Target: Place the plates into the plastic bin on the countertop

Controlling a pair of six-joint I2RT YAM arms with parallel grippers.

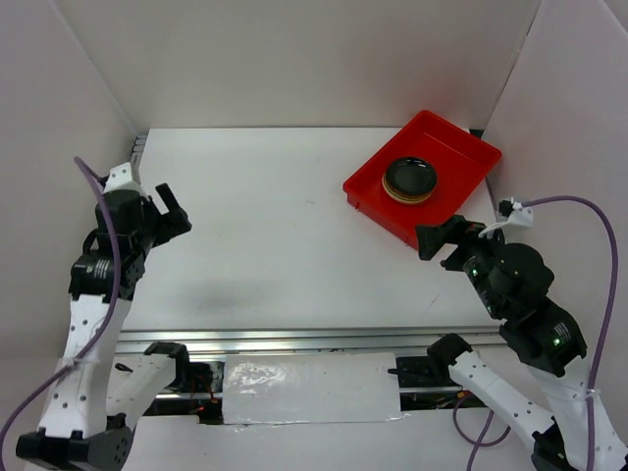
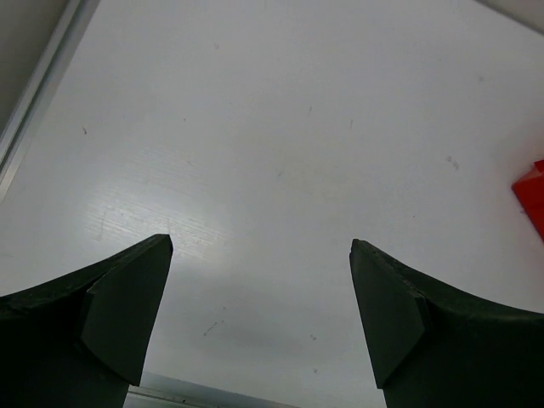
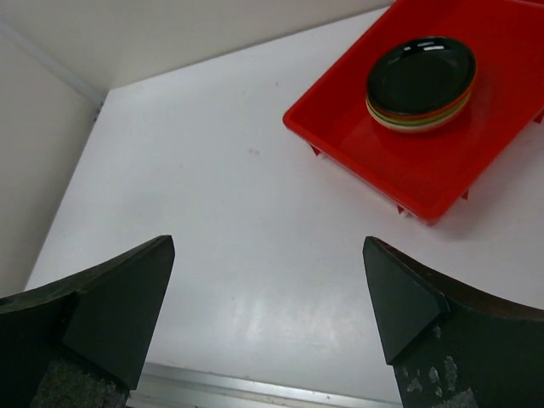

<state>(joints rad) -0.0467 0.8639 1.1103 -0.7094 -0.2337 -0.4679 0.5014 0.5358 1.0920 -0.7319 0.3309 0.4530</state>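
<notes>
Where the countertop [image 1: 285, 226] reaches its far right corner, the plastic bin [image 1: 461, 145] is set askew, its long axis running from near-left to far-right. It is seen to be bright red and shallow, with low flared walls. The plates [image 1: 410, 179] are stacked in one pile near its middle. A dark glossy plate is on top, and orange and pale rims are glimpsed beneath, so their number cannot be counted. The bin's near corner is partly covered by the right gripper [image 1: 441, 247], whose fingers are spread wide. The left gripper [image 1: 174, 209] is likewise spread, with nothing held, well apart at the left.
</notes>
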